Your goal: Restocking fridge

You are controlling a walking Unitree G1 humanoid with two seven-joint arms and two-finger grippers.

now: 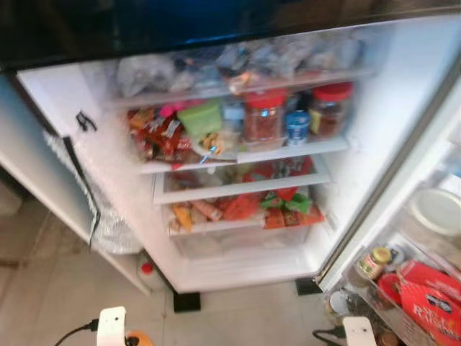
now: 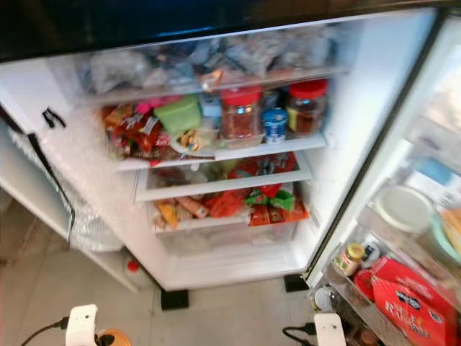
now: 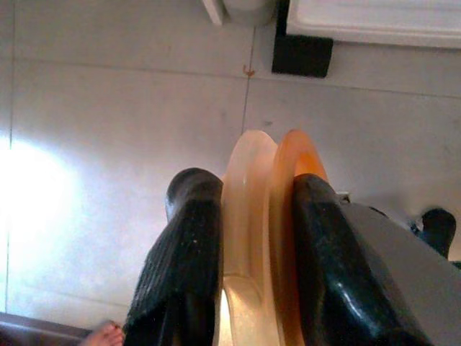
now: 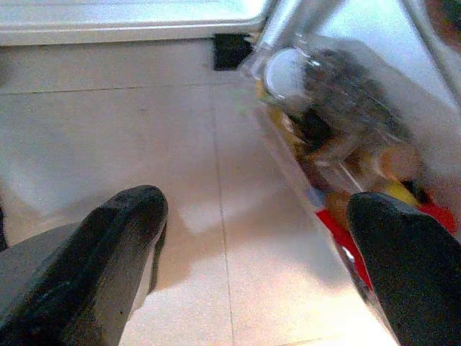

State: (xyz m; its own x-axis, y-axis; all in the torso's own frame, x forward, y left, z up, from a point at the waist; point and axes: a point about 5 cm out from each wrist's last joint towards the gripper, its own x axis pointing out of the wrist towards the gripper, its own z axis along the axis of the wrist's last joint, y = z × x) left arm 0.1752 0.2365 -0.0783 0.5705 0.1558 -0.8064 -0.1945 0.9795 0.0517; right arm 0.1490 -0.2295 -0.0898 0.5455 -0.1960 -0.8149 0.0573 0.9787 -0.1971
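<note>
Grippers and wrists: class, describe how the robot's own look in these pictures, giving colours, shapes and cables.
Each wrist ends in a white, rounded block with a black cable looping off it: left gripper, right gripper. The fingers are long, black and thick with rounded tips; the left ones show fine ribbing on the inner face, while the right ones look glossy.

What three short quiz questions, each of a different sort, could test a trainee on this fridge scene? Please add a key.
1. True or false: the fridge stands open.
2. What is the left hand doing? A) hanging open B) gripping an orange round object C) touching a jar
3. Fill in: the two large jars on the shelf have ___ lids.

Key: 1 true; 2 B; 3 red. The right hand is open above the floor, beside the door shelf.
</note>
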